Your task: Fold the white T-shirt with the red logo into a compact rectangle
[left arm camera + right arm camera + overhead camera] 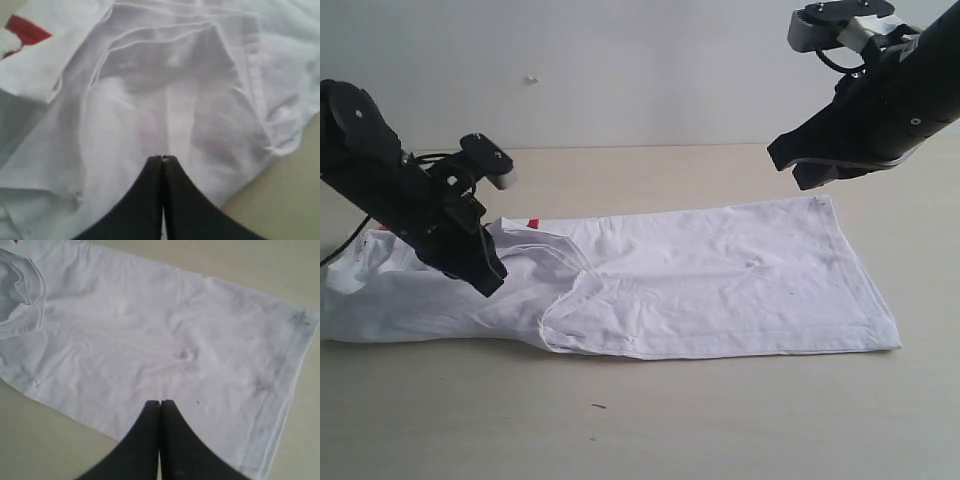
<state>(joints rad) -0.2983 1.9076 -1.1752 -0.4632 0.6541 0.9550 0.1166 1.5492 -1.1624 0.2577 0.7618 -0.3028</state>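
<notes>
The white T-shirt (pixel 720 280) lies on the table as a long band, its sides folded in, hem end to the right. Only a sliver of the red logo (pixel 532 222) peeks out near the far left edge; the left wrist view shows it as a red patch (pixel 27 30) under a folded flap. My left gripper (pixel 492 282) is shut with nothing held, low over the folded sleeve layers (pixel 165 100). My right gripper (pixel 785 160) is shut and empty, raised above the shirt's far right part (pixel 150 330).
The beige table (pixel 720 420) carries the shirt; a small dark speck (pixel 598 406) lies in front of it. A pale wall (pixel 640 70) stands behind. The hem (pixel 295 365) shows grey smudges.
</notes>
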